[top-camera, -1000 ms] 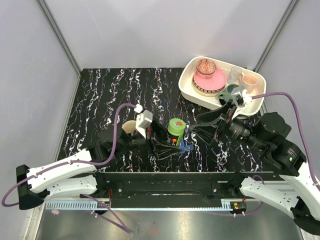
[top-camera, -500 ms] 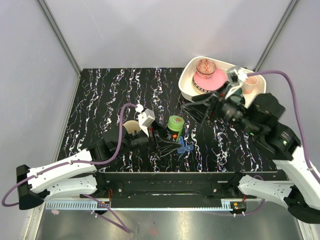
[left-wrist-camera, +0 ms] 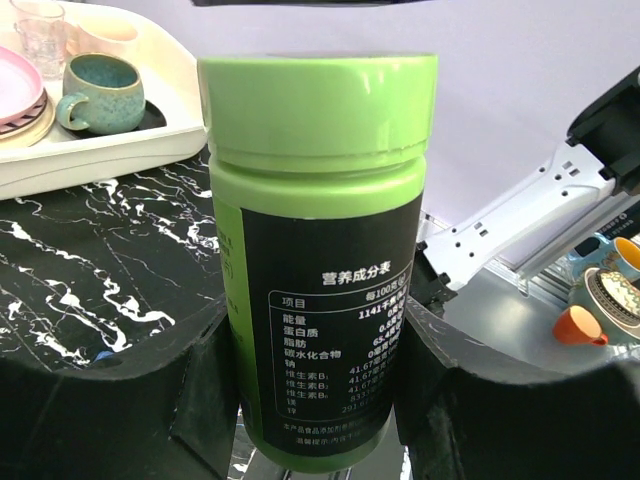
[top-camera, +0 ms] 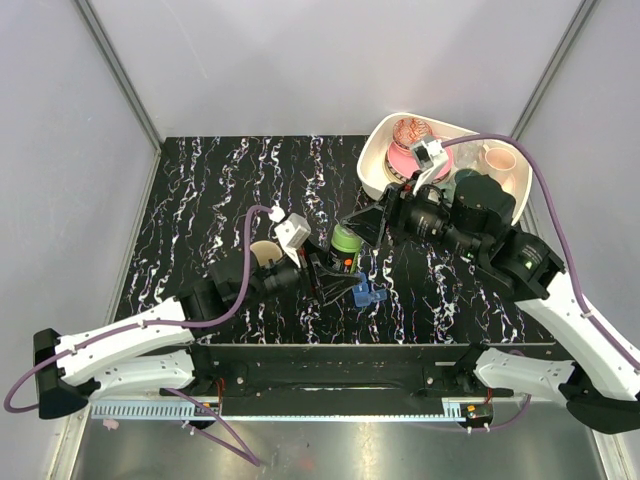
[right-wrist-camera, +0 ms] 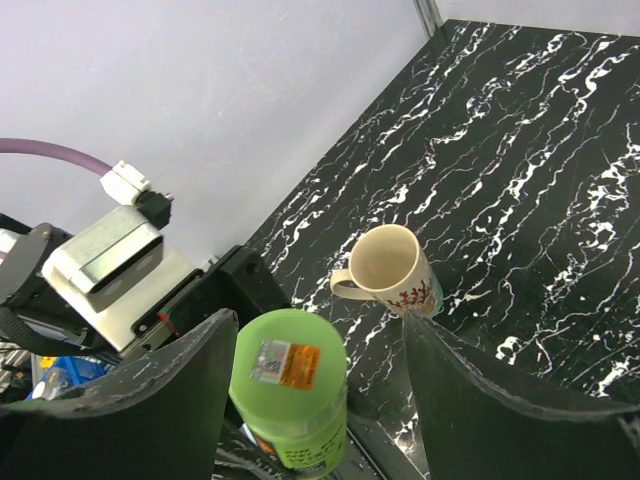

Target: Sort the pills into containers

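A green pill bottle [top-camera: 346, 246] with a black label stands upright between my left gripper's [top-camera: 338, 266] fingers, which are shut on its lower body. In the left wrist view the bottle [left-wrist-camera: 318, 200] fills the middle and both pads press its sides at my left gripper [left-wrist-camera: 315, 345]. My right gripper [top-camera: 360, 230] hovers open just above the bottle's cap [right-wrist-camera: 288, 372]; the cap lies between the spread fingers of the right gripper [right-wrist-camera: 318, 325], not touched. The small blue pill box [top-camera: 365, 293] lies on the table just right of the bottle.
A beige mug [right-wrist-camera: 391, 266] stands left of the bottle, partly hidden behind my left arm in the top view [top-camera: 262, 254]. A white tray [top-camera: 372, 150] at the back right holds a pink plate, a teal mug [left-wrist-camera: 100, 88] and cups.
My right arm has swung left from beside the tray to above the bottle's cap, fingers still open. My left gripper has kept its hold on the bottle and shifted it slightly back.
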`<state>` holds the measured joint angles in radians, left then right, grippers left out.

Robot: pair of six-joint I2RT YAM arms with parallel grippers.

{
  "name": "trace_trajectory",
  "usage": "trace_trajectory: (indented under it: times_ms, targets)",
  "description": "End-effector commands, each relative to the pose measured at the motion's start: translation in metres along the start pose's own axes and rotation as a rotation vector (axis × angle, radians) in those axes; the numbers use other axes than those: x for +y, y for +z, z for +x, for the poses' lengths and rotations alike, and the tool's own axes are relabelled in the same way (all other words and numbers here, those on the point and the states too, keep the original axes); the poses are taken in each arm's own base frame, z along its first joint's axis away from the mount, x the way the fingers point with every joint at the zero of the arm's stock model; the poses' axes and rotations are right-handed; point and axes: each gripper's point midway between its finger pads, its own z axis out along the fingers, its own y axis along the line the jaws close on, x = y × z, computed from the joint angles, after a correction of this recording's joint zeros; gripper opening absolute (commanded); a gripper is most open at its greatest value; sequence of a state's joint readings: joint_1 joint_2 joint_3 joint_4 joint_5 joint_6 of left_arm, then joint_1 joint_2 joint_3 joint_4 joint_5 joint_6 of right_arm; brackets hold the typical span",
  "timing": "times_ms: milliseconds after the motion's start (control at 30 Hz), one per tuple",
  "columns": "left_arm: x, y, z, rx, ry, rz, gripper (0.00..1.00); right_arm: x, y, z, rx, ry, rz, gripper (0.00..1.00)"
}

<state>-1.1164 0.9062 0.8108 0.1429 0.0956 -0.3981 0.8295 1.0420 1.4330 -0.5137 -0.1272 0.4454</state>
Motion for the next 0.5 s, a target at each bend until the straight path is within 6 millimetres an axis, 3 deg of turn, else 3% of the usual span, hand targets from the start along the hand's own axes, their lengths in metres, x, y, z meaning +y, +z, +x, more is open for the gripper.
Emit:
trace_trajectory:
  times_ms: [0,467]
  targets:
    - [-0.002,0.003,-0.032,-0.095,0.016,-0.024,0.00,0.015,-0.008,0.000,-0.006,0.026,-0.071,0.73]
    - [-0.002,0.008,-0.036,-0.096,0.010,-0.031,0.00,0.012,-0.002,0.020,0.057,0.060,-0.084,0.72]
